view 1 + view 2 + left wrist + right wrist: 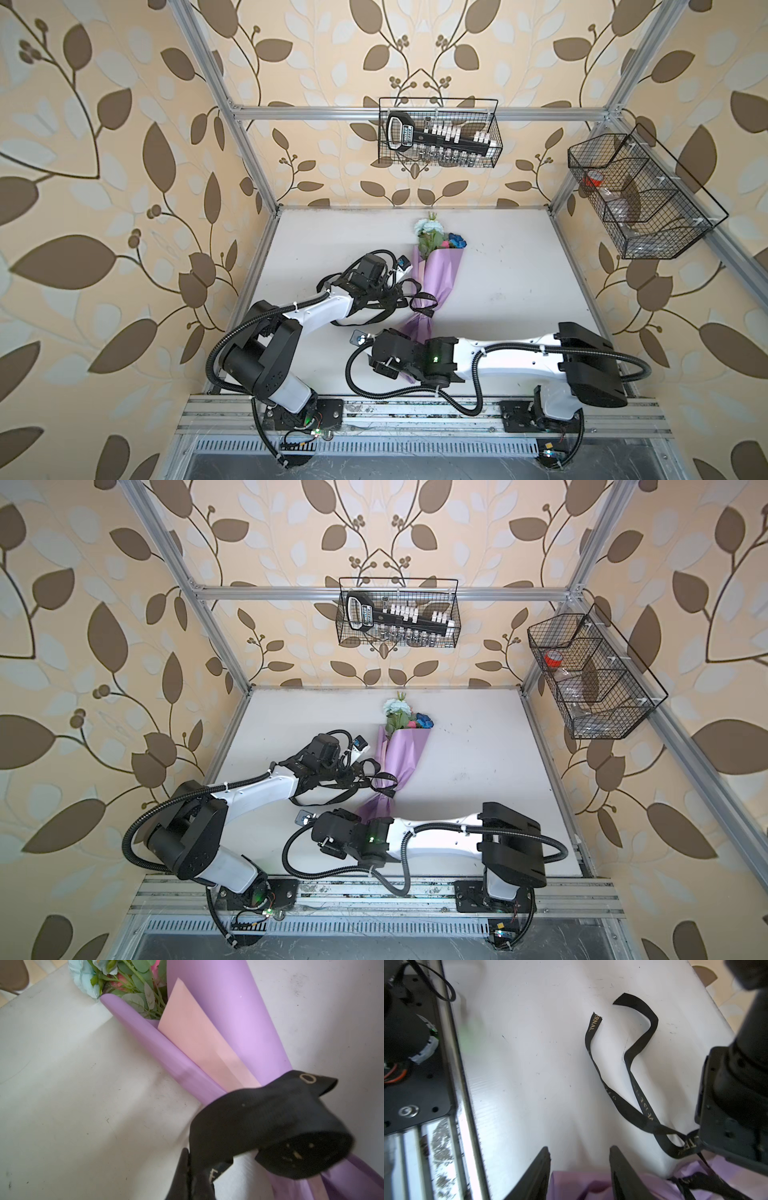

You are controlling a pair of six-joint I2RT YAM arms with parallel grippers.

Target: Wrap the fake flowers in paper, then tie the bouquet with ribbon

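Our left claw (192, 1174) is clenched on the black ribbon (259, 1118), which loops around the bouquet of fake flowers (436, 266) lying just beside it on the surface (519, 270). Our right claw (580, 1159) stands with its jaws apart above the bouquet's lilac tail. It grips nothing.

Table (511, 257) right of the bouquet (438, 272) is lying open, far of the right arm (507, 353), which is stretching across the near edge. Left arm (320, 309) is crowding the bouquet's left side. Ribbon (427, 299) is looping round its waist, tails (639, 1028) trailing over the table between the arms. Far-left corner is lying open. Far basket (440, 133) and right basket (640, 195) are hanging above table level.
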